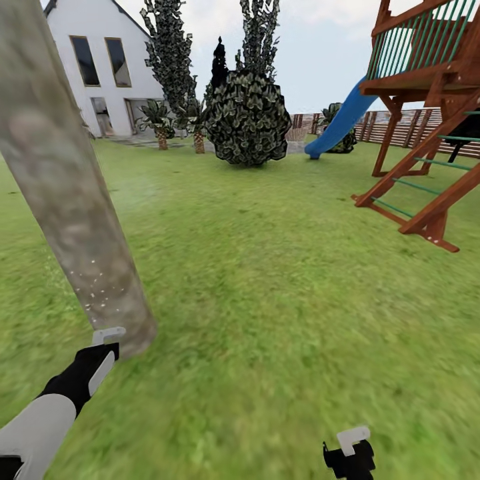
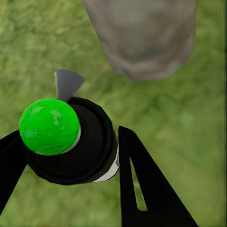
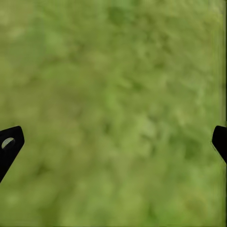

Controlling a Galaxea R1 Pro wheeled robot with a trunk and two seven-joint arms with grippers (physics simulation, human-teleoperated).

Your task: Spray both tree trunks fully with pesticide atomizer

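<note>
Your left fingers (image 2: 142,189) were clamped on the pesticide atomizer (image 2: 75,142), a black bottle whose top showed bright green in the wrist view, its grey nozzle (image 2: 67,84) pointing at the foot of the tree trunk (image 2: 142,38) just ahead. In the head view your left gripper (image 1: 101,353) sat right beside that trunk (image 1: 67,180), where pale specks dotted the bark low down. Your right fingers (image 3: 9,144) were spread wide with nothing between them, over blurred grass (image 3: 113,104). The right gripper (image 1: 349,453) was cut off by the frame edge. Beyond lay lawn (image 1: 267,267), a round bush (image 1: 248,119), a blue slide (image 1: 340,123) on a wooden play frame (image 1: 433,100), a slat fence (image 1: 400,130) and a white house (image 1: 100,60).
</note>
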